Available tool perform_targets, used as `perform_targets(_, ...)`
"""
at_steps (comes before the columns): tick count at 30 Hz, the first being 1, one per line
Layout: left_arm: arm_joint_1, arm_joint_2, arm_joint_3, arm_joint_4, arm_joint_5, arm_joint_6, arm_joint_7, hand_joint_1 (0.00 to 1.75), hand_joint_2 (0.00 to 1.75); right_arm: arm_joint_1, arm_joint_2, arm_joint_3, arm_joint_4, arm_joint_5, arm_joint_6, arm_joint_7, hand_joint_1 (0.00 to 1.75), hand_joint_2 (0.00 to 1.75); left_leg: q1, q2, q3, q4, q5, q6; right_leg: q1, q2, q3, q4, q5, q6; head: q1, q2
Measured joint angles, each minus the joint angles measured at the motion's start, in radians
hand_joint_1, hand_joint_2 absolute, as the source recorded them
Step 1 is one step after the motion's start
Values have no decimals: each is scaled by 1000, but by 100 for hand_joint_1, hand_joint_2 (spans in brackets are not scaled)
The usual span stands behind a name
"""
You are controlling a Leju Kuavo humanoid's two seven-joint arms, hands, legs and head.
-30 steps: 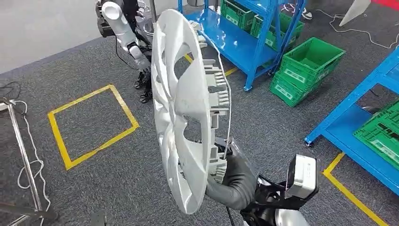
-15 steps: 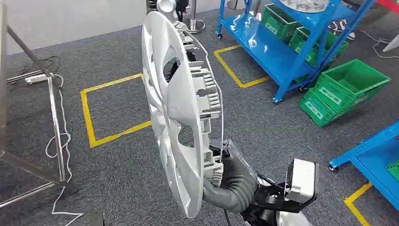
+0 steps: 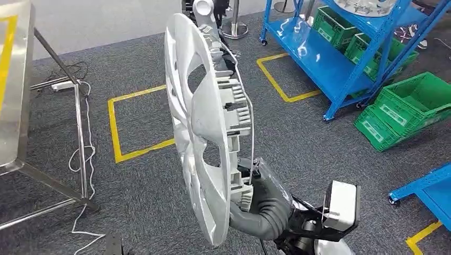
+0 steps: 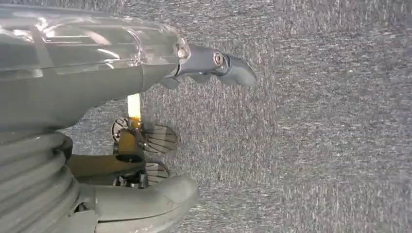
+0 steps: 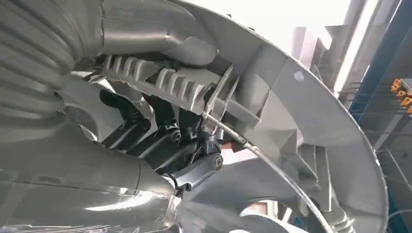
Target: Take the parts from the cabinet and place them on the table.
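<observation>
The silver wheel cover [image 3: 199, 127] stands on edge in front of me, its ribbed clips and wire ring turned toward my right side. I hold it low on its rim with my right hand [image 3: 260, 204]: in the right wrist view my thumb presses over the clip row while my dark fingers [image 5: 165, 141] reach through a spoke opening from the other side, so the grip looks firm. My left hand [image 4: 209, 68] hangs over bare grey carpet, holding nothing, fingers slack and apart.

I judge the part is out of the cabinet and I am in the carrying step. The blue shelving [image 3: 340, 58] and green crates [image 3: 409, 106] lie off to my right; the steel table [image 3: 16, 85] shows at my far left, only its near corner and legs [image 3: 80, 133] visible. Next I need to face that table, bring the cover over its top and lay it flat, minding the cables [image 3: 88, 154] around the legs and the wide disc blocking my view
</observation>
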Motion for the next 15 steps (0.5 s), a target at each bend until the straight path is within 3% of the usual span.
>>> perform_targets(5,0,0,0,0,0,1,0,0,175,0,0,0,0,-6,-2,0,175,175,0,2,0,-1,0,-1,0,2,0,0,1,-1,-1,0)
perform_targets(10,0,1,0,0,-13,8,12,0,175,4,0,0,6,-44,-11,-8,175,175,-3,4,4,-6,9,8,-3,6,2,-7,13,11,-8,0)
perform_targets(11,0,-2,0,0,-16,9,13,0,175,4,0,0,6,-44,-11,-8,175,175,8,6,8,-27,23,7,2,8,1,-7,8,14,-8,0)
perform_targets(12,0,-3,0,0,-18,10,14,0,175,5,0,0,6,-44,-11,-8,175,175,10,7,12,-38,31,6,1,0,-8,11,-19,20,-9,0)
perform_targets(13,1,-5,0,0,-19,11,16,0,175,4,0,0,6,-44,-11,-8,175,175,12,9,12,-41,33,8,-2,-5,-28,64,-64,27,4,0)
perform_targets(15,4,-7,-1,0,-22,16,21,0,175,5,0,0,10,-46,-10,-10,175,175,12,16,7,-40,35,7,-12,-11,-88,223,-147,36,13,0)
